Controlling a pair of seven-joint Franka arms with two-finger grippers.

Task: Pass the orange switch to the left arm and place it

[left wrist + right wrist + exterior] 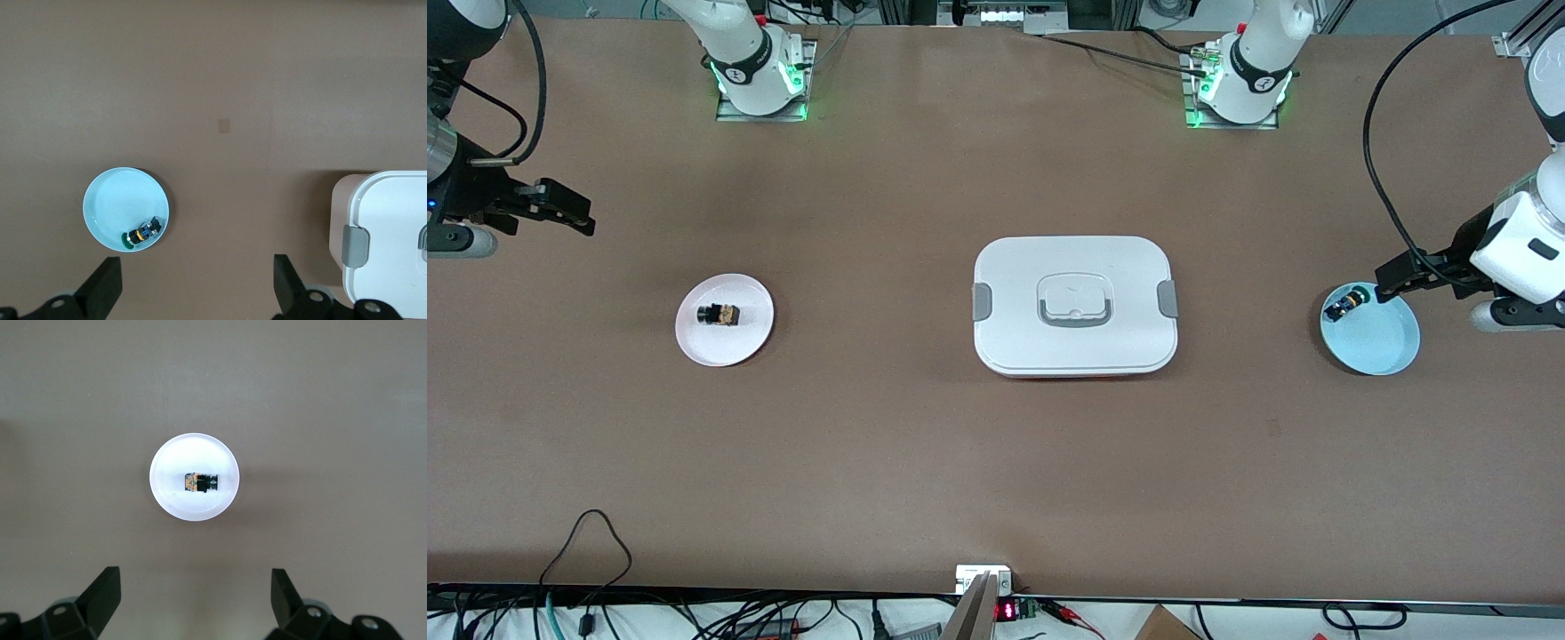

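You've got the box [1075, 305], white with grey latches, lid on, dead centre of the surface [925, 462], square between the two plates. The blue plate [1383, 342] sits at the box's 3 o'clock in the front view, carrying a small black switch [1346, 305] with blue and yellow-green bits. The orange switch [719, 314], tiny, black with an orange-tan end, lies on its side on the white plate [711, 342] at the box's 9 o'clock. Left tool [1392, 280] hangs over the blue plate's edge, fingers apart, empty. Right tool [560, 209] is up over bare surface near the white plate, fingers apart, empty.
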